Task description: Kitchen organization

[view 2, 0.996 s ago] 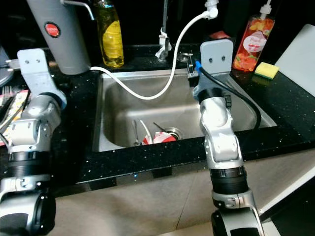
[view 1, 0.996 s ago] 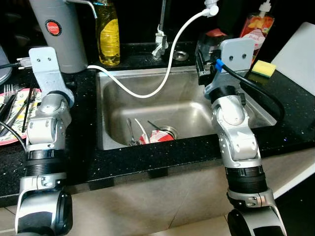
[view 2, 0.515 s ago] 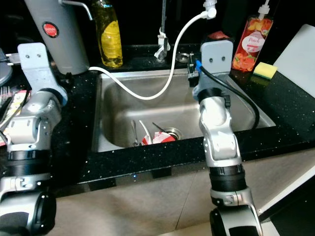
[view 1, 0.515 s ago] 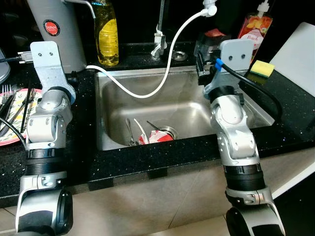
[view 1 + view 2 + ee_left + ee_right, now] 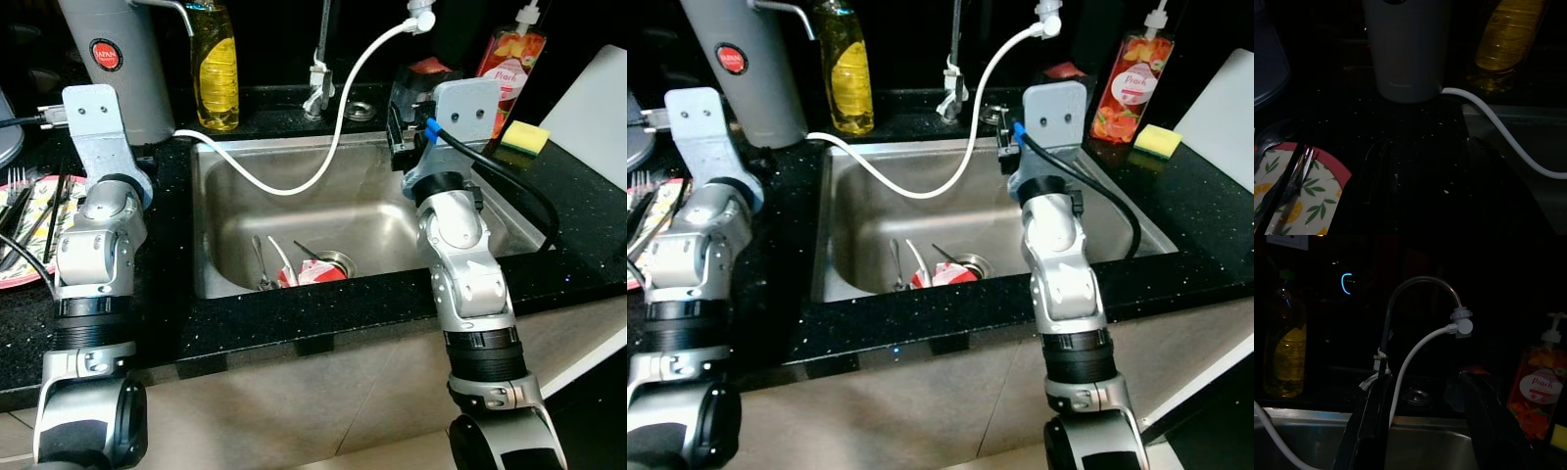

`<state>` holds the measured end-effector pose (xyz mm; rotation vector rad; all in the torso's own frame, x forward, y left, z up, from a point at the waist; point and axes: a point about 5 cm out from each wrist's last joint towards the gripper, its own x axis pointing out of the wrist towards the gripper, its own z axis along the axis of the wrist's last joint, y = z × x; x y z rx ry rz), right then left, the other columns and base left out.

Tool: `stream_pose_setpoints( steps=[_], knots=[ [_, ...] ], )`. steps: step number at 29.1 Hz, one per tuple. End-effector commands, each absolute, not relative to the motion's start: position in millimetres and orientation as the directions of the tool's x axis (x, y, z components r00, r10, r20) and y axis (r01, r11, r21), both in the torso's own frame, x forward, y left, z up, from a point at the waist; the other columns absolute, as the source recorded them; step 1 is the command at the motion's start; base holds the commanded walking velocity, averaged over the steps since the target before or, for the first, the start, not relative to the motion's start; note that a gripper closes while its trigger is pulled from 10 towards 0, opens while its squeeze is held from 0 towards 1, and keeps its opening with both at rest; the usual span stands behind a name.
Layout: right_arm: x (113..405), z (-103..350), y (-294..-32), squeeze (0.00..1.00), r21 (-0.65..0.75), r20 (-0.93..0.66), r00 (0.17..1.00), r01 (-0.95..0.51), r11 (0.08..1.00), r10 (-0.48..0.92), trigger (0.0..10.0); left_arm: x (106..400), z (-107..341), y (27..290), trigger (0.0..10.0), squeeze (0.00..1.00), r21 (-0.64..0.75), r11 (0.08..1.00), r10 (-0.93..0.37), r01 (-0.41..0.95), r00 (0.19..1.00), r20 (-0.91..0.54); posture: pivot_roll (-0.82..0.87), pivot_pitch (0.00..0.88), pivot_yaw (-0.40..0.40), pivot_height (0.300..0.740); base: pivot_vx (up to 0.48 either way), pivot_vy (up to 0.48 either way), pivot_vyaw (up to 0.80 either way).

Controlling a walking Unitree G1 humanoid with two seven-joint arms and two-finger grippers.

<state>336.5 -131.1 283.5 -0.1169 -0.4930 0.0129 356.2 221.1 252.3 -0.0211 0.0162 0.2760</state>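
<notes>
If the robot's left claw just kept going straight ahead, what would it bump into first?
Most likely the grey canister, standing directly ahead of the open left gripper on the black counter. Depth is hard to judge in this dark view.

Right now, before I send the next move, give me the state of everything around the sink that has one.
Left gripper: open, empty, over the counter.
Right gripper: open, empty, at the sink's back edge.
Sink: dry-looking, with cutlery and a red item at the drain.
Faucet: no water running, white hose attached.
Yellow bottle: upright, mostly full.
Peach pump bottle: upright.
Plate: holding forks.
Sponge: lying flat on the counter.
</notes>
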Motion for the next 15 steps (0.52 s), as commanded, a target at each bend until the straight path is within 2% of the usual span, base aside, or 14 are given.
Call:
stream_pose_setpoints(
  steps=[1,6,15],
  knots=[
    [336.6,283.6,-132.9,0.00,-0.106,0.474,0.880,0.023,0.994,0.030,10.0,355.0,250.9,221.7,10.0,0.00,-0.012,0.959,0.283,-0.283,0.959,-0.026,0.06,0.000,-0.028,0.740,0.000,0.000,0.00],
    [338.2,284.3,-125.9,0.00,-0.103,0.476,0.878,0.002,0.995,0.047,10.0,350.1,251.2,229.0,10.0,0.00,-0.004,0.953,0.301,-0.302,0.953,-0.026,0.09,0.000,-0.036,0.740,0.000,0.000,0.00],
    [335.7,282.0,-131.4,0.00,-0.104,0.472,0.881,0.022,0.994,0.030,10.0,354.7,251.6,224.3,10.0,0.00,-0.006,0.958,0.287,-0.287,0.958,-0.025,0.07,0.000,-0.028,0.740,0.000,0.000,0.00]
  ],
)
